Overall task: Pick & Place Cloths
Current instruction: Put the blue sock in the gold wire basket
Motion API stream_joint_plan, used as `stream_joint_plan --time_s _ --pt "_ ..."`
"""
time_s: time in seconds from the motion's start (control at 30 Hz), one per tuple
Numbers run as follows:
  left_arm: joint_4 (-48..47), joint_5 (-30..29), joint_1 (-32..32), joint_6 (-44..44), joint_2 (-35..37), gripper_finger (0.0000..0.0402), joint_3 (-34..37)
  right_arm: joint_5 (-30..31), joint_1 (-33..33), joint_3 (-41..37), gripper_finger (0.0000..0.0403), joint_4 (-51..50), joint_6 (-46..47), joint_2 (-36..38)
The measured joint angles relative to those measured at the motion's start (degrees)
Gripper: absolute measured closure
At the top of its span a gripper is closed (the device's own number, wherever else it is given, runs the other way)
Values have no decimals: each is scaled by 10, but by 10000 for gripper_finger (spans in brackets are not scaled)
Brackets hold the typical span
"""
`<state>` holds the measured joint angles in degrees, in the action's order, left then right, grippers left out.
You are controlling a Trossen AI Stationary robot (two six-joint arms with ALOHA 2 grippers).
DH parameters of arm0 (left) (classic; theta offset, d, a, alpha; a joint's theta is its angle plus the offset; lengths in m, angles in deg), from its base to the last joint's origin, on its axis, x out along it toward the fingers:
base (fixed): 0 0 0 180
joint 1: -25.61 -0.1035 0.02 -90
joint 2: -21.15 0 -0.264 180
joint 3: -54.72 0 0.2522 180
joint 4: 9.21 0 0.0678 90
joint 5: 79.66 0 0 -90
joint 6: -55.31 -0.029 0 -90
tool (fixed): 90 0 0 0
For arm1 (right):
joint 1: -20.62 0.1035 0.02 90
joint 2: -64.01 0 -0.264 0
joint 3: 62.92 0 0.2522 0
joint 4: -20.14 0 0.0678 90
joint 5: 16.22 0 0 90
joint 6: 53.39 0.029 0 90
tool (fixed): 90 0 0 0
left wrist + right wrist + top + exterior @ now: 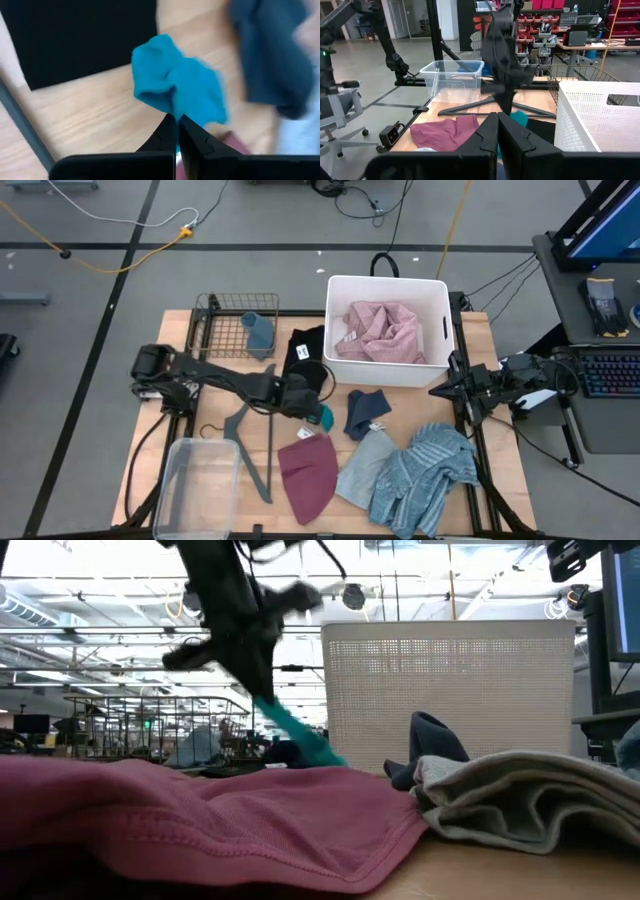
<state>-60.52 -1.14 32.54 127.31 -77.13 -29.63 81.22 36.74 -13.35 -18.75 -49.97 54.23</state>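
Maroon cloth [200, 815] up front on desk [215, 455]; left tool [176, 125] clamped on teal cloth [177, 92], right tool [497, 125] clenched empty at desk edge.

Teal cloth [177, 90], maroon cloth [308, 471], pink cloth [380, 332] (in white basket [437, 375]), blue striped cloth [425, 475].

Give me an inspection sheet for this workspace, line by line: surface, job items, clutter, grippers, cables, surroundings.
Surface: wooden table, mostly covered.
Job's things: pink cloth in white perforated bin; pale blue cloth in wire basket; black, dark blue, maroon, pale grey and striped blue cloths on table.
Clutter: grey plastic hanger, clear plastic tub.
Grippers: left gripper shut on small teal cloth; right gripper shut, empty, at table's right edge.
Cables: yellow and black cables on floor.
Surroundings: keyboard on side desk.
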Motion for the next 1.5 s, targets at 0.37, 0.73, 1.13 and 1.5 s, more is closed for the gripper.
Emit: stream_joint_plan --time_s 0.37,0.73,1.13,1.5 --pt "80 -39 16 -79 136 401 0 0 0 0 399 0 0 0" --pt "219 -30 40 -284 179 401 -2 0 0 0 399 -1 0 0" --pt "382 -21 74 -512 178 401 -2 0 0 0 399 0 0 0" --pt "377 -22 74 -509 178 401 -2 0 0 0 399 0 0 0"
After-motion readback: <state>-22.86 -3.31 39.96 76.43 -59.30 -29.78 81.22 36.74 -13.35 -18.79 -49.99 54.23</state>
